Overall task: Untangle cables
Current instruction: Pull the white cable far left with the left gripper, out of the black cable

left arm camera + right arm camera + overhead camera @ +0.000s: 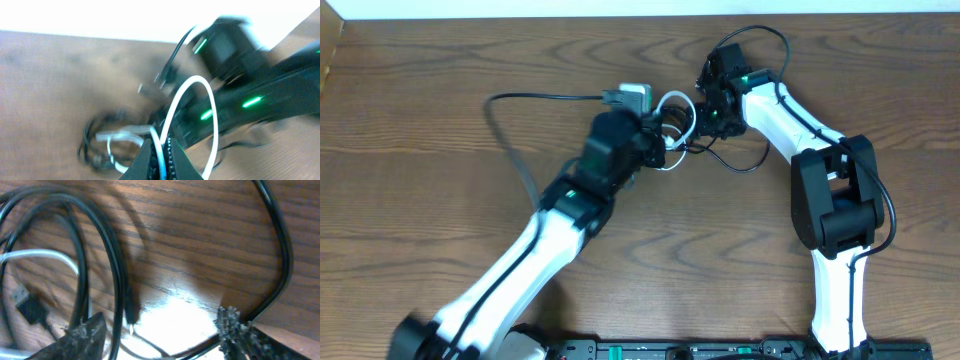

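Observation:
A tangle of cables lies at the table's middle back. The short white cable [678, 103] loops up from it; in the left wrist view the white cable [192, 90] arcs above the jaws. My left gripper [162, 155] is shut on the white cable and is lifted well above the table. Black cables [107, 245] curl over the wood in the right wrist view, with a small plug end [27, 305] at the left. My right gripper [160, 330] is open just above the table, black cable strands between its fingers; overhead it [708, 118] is right of the tangle.
One long black cable [515, 105] runs from the left arm's wrist camera in a wide curve. Another black loop [740, 160] lies right of the tangle, by the right arm [790, 110]. The table's back edge [640, 18] is close behind.

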{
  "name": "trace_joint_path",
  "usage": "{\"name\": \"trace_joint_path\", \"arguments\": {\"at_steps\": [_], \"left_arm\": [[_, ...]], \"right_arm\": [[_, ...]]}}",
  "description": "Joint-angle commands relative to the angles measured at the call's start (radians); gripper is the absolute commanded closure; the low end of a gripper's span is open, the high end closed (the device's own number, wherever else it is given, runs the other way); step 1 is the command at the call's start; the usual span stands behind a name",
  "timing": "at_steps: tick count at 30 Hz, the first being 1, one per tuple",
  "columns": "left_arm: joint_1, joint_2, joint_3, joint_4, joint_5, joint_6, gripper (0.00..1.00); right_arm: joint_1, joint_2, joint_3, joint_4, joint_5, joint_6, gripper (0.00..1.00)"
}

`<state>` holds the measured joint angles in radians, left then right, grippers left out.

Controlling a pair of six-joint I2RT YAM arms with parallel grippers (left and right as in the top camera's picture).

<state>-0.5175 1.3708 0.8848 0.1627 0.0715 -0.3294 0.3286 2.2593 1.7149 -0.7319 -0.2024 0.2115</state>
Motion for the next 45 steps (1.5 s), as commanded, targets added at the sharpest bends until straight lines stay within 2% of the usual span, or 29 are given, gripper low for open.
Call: {"name": "trace_joint_path", "arguments": {"at_steps": [1, 3, 7, 10, 14, 19, 26, 37, 45], "left_arm": [[0.000, -0.134, 0.008, 0.025, -0.013, 0.075, 0.92], [0.000, -0.208, 0.008, 0.059, -0.014, 0.109, 0.93], [0.000, -0.346, 0.008, 0.154, -0.036, 0.127, 0.93], [0.000, -0.444, 0.008, 0.263, -0.040, 0.127, 0.93], [0.000, -0.534, 0.008, 0.349, -0.040, 0.127, 0.92], [0.000, -0.603, 0.008, 0.333, -0.147, 0.138, 0.93], [0.000, -0.611, 0.008, 0.310, -0.310, 0.170, 0.92], [0.000, -0.615, 0.008, 0.283, -0.381, 0.232, 0.93], [0.000, -0.648, 0.008, 0.248, -0.621, 0.298, 0.93]], "right_arm": [[-0.007, 0.014, -0.010, -0.009, 0.044, -0.003, 0.24], [-0.008, 0.014, -0.010, -0.010, 0.055, -0.003, 0.18], [-0.007, 0.014, -0.010, -0.013, 0.070, -0.002, 0.17], [-0.007, 0.014, -0.010, -0.013, 0.077, 0.002, 0.07], [-0.008, 0.014, -0.010, -0.026, 0.151, 0.032, 0.04], [-0.009, 0.014, -0.010, -0.057, 0.306, 0.078, 0.03], [-0.032, 0.015, -0.010, -0.102, 0.485, 0.105, 0.02], [-0.168, 0.017, -0.067, -0.093, 0.460, 0.159, 0.01], [-0.295, 0.017, -0.148, -0.041, 0.465, 0.189, 0.01]]}}
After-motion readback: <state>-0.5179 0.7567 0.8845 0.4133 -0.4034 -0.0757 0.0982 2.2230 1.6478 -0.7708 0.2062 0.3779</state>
